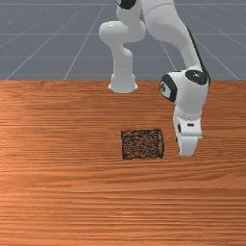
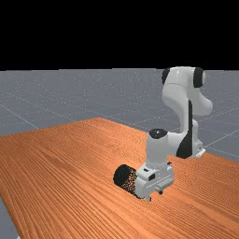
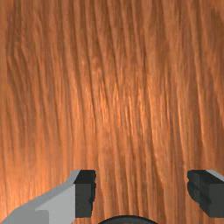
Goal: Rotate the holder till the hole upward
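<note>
Orange-brown wood table (image 1: 72, 202), grey floor (image 1: 43, 48) behind. Black wire-mesh cylindrical holder (image 1: 142, 144) on its side, mid-frame in front view; long axis runs across the frame, one end toward the white two-finger gripper (image 1: 186, 153), just beside it on the front view's right. Gripper released, fingers wide apart, gripping nothing. Far view adds dark round end, pointing upper left, at lower centre of frame; wrist view, a curved black rim near the fingers. Hole end: can't tell.
</note>
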### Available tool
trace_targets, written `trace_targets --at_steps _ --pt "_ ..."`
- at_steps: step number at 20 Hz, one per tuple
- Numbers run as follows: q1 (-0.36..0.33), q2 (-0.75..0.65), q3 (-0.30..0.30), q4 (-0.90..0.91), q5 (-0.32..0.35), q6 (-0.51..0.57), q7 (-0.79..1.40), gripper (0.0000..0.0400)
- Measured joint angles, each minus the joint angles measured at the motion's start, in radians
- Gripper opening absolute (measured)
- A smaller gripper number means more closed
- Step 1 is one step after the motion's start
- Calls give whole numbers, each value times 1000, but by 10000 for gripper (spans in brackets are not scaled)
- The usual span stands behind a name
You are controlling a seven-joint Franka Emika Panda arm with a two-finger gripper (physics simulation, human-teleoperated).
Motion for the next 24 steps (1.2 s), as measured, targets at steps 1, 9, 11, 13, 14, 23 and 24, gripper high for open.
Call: trace_targets --at_steps 1,9,11,13,14,23,24 --pt "4 14 -4 4 -3 7 4 346" --pt "208 237 -197 318 -203 -321 193 323" --pt "112 120 -90 93 -90 -38 123 397" --pt "268 279 -221 387 -224 -384 261 339" --pt "179 154 -121 162 -127 -113 191 400" --pt "309 169 -236 259 -264 -361 300 400" --pt "311 166 -250 246 -281 -365 301 400"
